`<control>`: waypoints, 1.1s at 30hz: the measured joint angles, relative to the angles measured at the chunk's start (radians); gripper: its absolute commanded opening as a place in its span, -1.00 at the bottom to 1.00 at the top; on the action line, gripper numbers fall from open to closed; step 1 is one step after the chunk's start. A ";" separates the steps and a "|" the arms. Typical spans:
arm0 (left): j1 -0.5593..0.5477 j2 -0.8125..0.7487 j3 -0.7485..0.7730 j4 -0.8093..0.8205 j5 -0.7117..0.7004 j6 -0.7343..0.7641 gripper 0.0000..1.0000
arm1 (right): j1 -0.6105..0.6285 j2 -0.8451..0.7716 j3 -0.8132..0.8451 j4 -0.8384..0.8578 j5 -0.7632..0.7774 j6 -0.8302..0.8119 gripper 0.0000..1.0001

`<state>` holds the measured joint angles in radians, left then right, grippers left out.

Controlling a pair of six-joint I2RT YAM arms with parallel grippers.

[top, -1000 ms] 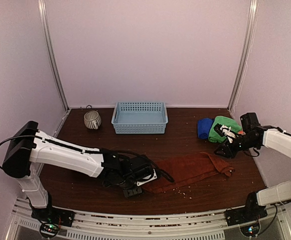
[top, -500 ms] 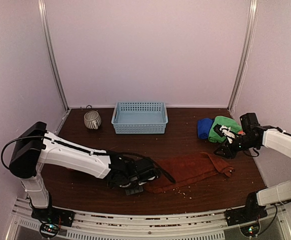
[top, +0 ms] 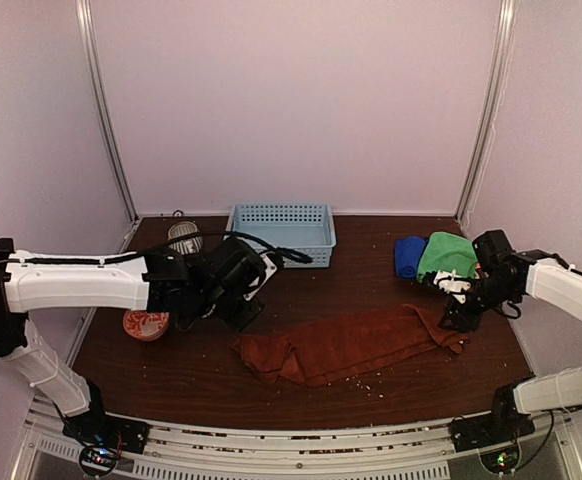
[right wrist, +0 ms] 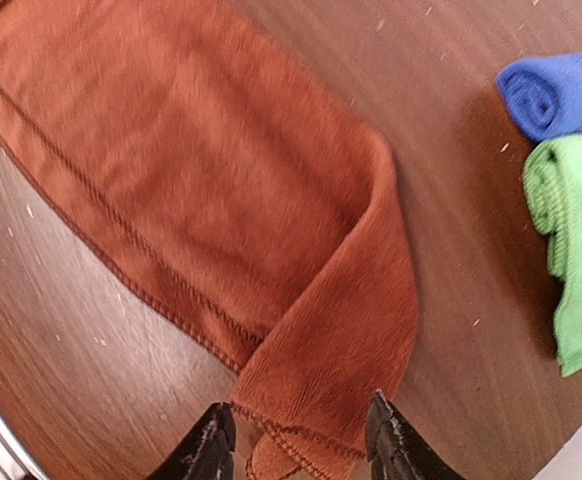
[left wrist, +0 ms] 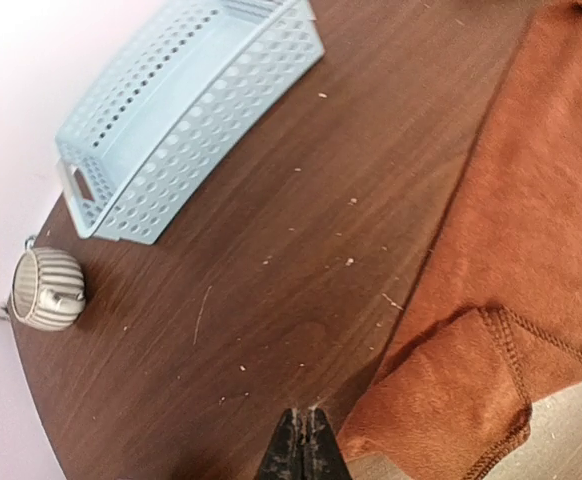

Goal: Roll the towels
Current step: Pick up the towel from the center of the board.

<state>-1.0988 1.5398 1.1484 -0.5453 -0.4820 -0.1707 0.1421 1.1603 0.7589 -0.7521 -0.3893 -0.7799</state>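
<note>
A rust-red towel (top: 356, 343) lies flat across the middle of the table, its left end folded over (left wrist: 451, 420). My left gripper (top: 243, 314) hovers above bare wood just behind that end. It is shut (left wrist: 305, 440) with nothing in it. My right gripper (top: 461, 310) is open over the towel's right end (right wrist: 321, 330), and the folded corner lies between its fingertips (right wrist: 396, 445). A blue rolled towel (top: 408, 256) and a green towel (top: 449, 255) sit side by side at the back right; both also show in the right wrist view, blue towel (right wrist: 561, 90) and green towel (right wrist: 576, 240).
A light blue lattice basket (top: 279, 235) stands at the back centre. A striped cup (top: 182, 235) sits left of it, partly behind my left arm. An orange patterned bowl (top: 145, 324) rests at the left under the arm. Crumbs dot the wood.
My left gripper shut and pulled back from the front edge, away from the towel's left end, which now lies folded further left. My right gripper dropped to the towel's right end and opened wider.
</note>
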 measured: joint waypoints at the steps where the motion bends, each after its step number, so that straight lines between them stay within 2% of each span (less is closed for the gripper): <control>1: 0.013 -0.017 -0.011 0.006 0.001 -0.014 -1.00 | 0.010 0.000 -0.013 -0.003 0.024 -0.005 -0.06; 4: 0.028 -0.055 -0.060 0.051 0.103 -0.013 -0.25 | 0.042 0.007 -0.047 -0.010 0.076 -0.010 -0.05; 5: 0.023 -0.061 -0.079 0.067 0.146 -0.001 -0.07 | 0.049 0.009 -0.054 -0.011 0.085 -0.010 -0.05; 7: -0.005 -0.058 -0.104 0.081 0.207 0.031 0.09 | 0.066 0.013 -0.066 -0.011 0.107 -0.008 -0.05; 11: -0.111 0.026 -0.097 0.072 0.232 0.114 0.11 | 0.091 0.026 -0.075 0.009 0.130 0.021 -0.06; 14: -0.150 0.119 -0.083 0.059 0.237 0.159 0.09 | 0.107 0.037 -0.078 0.031 0.132 0.050 -0.07; 24: -0.143 0.190 -0.071 0.043 0.224 0.232 -0.32 | 0.128 0.040 -0.100 0.079 0.143 0.100 -0.01; 26: -0.143 0.204 -0.071 0.043 0.219 0.235 -0.35 | 0.128 0.041 -0.103 0.086 0.149 0.106 0.02; 30: -0.143 0.227 -0.071 0.044 0.213 0.247 -0.26 | 0.129 0.048 -0.103 0.100 0.164 0.114 0.04; 33: -0.143 0.229 -0.071 0.045 0.213 0.251 -0.40 | 0.129 0.054 -0.103 0.107 0.186 0.122 0.05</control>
<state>-1.2423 1.7687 1.0775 -0.5003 -0.2687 0.0803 0.2710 1.2140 0.6559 -0.6449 -0.2035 -0.6579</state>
